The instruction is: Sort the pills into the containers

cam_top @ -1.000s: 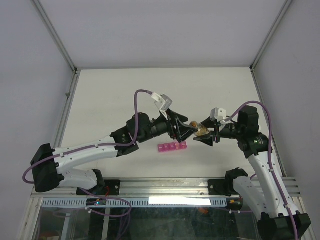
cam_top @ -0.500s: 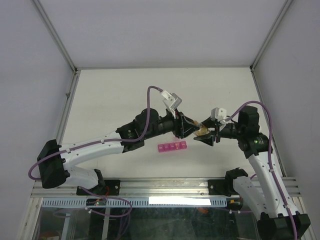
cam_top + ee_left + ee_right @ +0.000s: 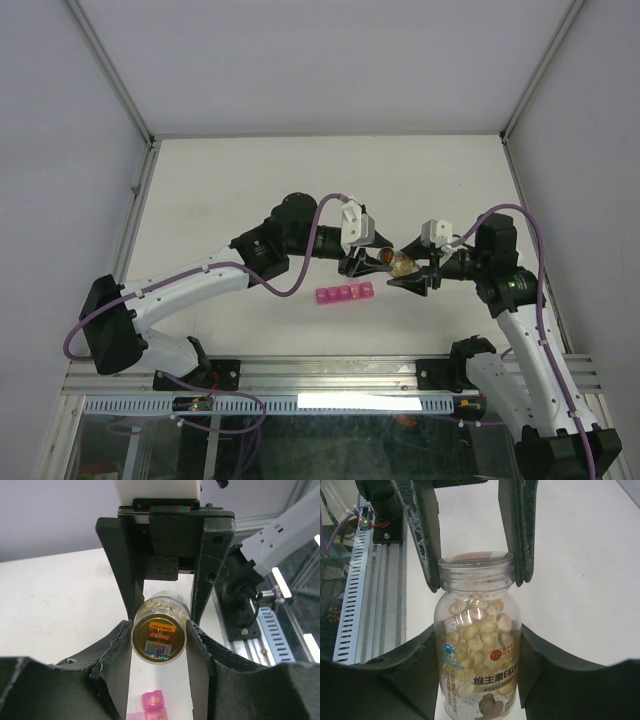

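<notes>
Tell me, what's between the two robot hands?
A pill bottle, gripped by the left gripper at its cap and the right gripper round its body. Both wrist views show it clearly.

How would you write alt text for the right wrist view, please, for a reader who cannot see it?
A clear pill bottle full of pale pills is held in the right gripper, while the left gripper clamps its capped neck. Behind lie the white table and a metal rail at left.

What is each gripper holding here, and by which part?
Both hold the pill bottle: the right gripper clamps its body and the left gripper pinches its cap end.
</notes>
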Robot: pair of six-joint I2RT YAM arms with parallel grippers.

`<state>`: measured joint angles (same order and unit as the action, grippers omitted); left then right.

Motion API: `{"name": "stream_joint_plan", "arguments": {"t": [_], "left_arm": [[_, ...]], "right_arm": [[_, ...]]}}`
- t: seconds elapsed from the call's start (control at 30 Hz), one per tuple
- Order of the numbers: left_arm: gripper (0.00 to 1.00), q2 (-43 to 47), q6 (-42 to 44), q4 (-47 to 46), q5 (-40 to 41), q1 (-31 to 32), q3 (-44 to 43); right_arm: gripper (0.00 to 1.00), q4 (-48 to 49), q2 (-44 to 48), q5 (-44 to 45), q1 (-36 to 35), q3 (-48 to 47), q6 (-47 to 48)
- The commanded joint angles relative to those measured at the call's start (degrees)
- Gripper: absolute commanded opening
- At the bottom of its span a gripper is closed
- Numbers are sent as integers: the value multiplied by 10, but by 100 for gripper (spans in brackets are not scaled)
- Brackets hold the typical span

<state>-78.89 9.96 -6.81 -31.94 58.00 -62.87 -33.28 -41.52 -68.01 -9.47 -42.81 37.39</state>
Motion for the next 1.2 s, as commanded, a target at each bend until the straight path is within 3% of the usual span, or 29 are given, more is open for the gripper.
{"name": "stream_joint_plan", "arguments": {"t": [0.0,0.1,0.17,0.2,0.5,0.6,0.73,0.83,1.17], "left_arm": [[30,-17,157,103,-122,-9,-48],[81,3,73,19,-44,-13,-46],[97,34,3,-79,1,-13,-4],[99,51,-31,-125,16,-14,22],[99,155,-343,-291,129,-15,173],[94,161,-393,-257,169,-14,176],[81,146,-361,-85,299,34,105],[76,122,-341,-7,377,68,54],[72,56,-323,68,398,94,-27]], "right_arm": [[0,49,6,7,7,-19,-8],[0,48,6,5,7,-19,-8],[0,48,6,6,7,-19,-7],[0,47,6,5,8,-20,-7],[0,47,7,2,8,-19,-7],[0,47,7,2,8,-20,-7],[0,48,6,2,9,-20,-8],[0,48,5,2,9,-19,-8],[0,48,5,1,9,-18,-8]]}}
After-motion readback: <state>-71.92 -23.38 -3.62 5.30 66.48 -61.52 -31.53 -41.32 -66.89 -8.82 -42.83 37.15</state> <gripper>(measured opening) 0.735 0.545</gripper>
